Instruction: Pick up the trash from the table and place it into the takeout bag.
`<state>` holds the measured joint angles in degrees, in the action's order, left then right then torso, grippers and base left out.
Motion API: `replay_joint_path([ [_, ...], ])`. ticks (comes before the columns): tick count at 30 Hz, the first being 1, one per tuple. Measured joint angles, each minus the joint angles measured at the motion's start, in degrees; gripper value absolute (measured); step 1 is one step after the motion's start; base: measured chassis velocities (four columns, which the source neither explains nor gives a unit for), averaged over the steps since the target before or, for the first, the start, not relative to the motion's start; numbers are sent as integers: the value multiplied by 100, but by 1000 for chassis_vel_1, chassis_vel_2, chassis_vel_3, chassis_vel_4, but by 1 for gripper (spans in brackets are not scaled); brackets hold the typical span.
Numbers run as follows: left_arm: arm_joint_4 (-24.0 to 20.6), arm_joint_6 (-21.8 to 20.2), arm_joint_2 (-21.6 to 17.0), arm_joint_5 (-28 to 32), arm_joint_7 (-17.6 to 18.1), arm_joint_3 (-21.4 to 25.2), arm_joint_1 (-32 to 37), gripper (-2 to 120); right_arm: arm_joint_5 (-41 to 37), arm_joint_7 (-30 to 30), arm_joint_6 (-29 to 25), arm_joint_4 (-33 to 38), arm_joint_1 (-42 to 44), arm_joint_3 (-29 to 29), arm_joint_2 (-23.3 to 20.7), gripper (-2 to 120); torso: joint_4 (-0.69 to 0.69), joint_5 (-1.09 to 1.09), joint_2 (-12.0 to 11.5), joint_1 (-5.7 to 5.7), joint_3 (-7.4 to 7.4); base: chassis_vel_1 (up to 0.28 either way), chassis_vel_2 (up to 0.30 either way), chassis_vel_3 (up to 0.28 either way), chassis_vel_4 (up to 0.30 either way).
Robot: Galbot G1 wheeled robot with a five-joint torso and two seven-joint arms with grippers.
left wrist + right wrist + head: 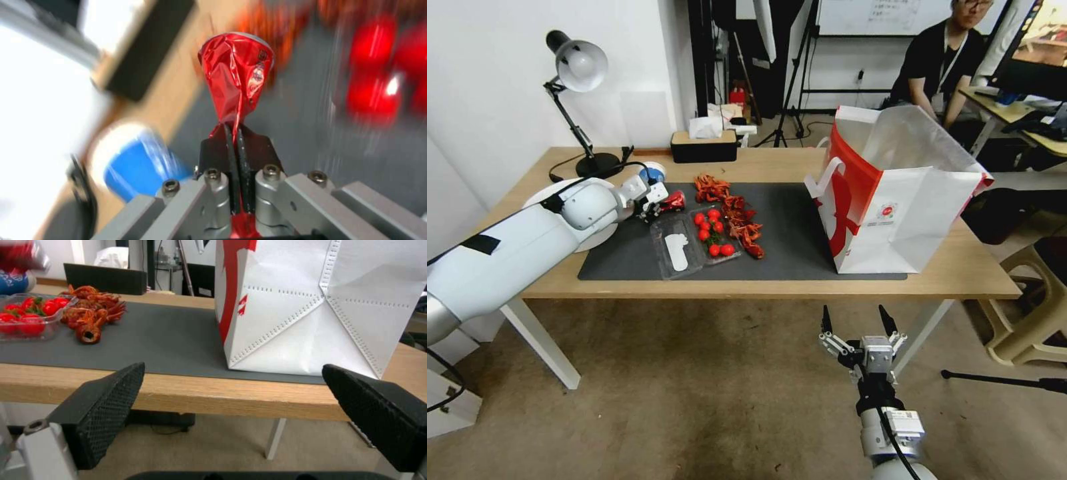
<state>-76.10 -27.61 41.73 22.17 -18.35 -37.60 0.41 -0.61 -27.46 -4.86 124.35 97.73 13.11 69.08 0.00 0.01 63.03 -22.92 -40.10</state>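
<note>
A: What is seen from the head view?

B: The left tool is held over the far left part of the dark mat on the counter, clamped on the crushed red can. A blue-and-white paper cup stands just behind it, a desk lamp farther back. Near the can, a clear tray of tomatoes and a row of red crawfish shells are laid between it and the takeout bag, which stands upright on the mat's right end. The right tool is parked below the counter's front edge, fingers spread wide, nothing held.

A: And the left wrist view?

B: The can is pinched at its flattened end between 2 closed pads; the cup lies beside.

A: The right wrist view?

B: 2 black pads are seen well apart, facing the bag and shells.
</note>
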Motion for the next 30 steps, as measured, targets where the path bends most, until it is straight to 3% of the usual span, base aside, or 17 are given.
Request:
replay_joint_path([
  [5, -64, -7, 1, 20, 8, 154, 92, 0, 2, 2, -1, -6, -2, -2, 6, 100, 2, -1, 0, 0, 0, 0, 0, 0, 0],
  [10, -732, 48, 57, 739, 253, 763, 23, 0, -2, 1, -1, -7, -9, 9, -17, 100, 3, -1, -1, 0, 0, 0, 0, 0, 0],
  [12, -1042, 92, 392, 1611, 644, 868, -495, 0, -6, 0, 0, -7, -20, 16, -17, 100, -1, 1, -1, 0, 0, 0, 0, 0, 0],
  [13, -1042, 92, 392, 1611, 644, 868, -495, 0, -6, 0, 0, -7, -20, 16, -17, 100, -1, 1, -1, 0, 0, 0, 0, 0, 0],
  [16, -1296, 91, 1036, 3350, 1059, 686, -1377, 0, -61, -1, 65, -11, -104, -1, -6, 100, -2, 4, -1, 0, 0, 0, 0, 0, 0],
  [18, -1287, 93, 1260, 3681, 1101, 541, -1611, 0, -108, -10, 101, -9, -162, -1, -36, 100, 0, 3, -1, 0, 0, 0, 0, 0, 0],
  [21, -965, 525, 2176, 3849, 1126, 188, -1857, 0, -299, -51, 208, 97, -280, 95, -194, 100, 0, 0, -1, -1, -1, 0, 0, 0, 0],
  [22, -965, 525, 2176, 3849, 1126, 188, -1857, 0, -299, -51, 208, 97, -280, 95, -194, 100, 0, 0, -1, -1, -1, 0, 0, 0, 0],
  [25, -741, 705, 2640, 3956, 1149, 92, -1936, 0, -273, -54, 193, 127, -178, 129, -171, 100, 0, 1, -1, -1, 0, 0, 0, 0, 0],
  [30, -634, 706, 2827, 3997, 1156, -60, -2018, 0, -208, -44, 120, 114, -100, 114, -83, 100, 1, -1, 0, -1, 0, 0, 0, 0, 0],
])
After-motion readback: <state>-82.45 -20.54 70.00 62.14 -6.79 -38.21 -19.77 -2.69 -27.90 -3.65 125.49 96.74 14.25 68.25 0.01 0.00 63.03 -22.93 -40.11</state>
